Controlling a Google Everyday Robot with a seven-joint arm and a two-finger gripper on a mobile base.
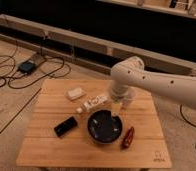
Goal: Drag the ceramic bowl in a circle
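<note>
Left of centre on the wooden table (46, 150): a flat black box (65, 126) near the bowl's left side, with a white case (75, 93) and a white bottle (93, 103) above it. Centre, low in the frame: the ceramic bowl (98, 132), round, directly below the gripper (114, 112), poised at its upper rim; open or closed, impossible to tell. Right: a reddish-brown object (128, 137) just beside the bowl, a white cup (129, 96) behind the arm. Probably holding still; more bare wood toward the bottom edge.

The tabletop (46, 145) is pale, matt wood. The ceramic bowl (105, 131) gleams glossy black. Over its far rim hangs the end effector (115, 109) of the smooth white arm (156, 85).
</note>
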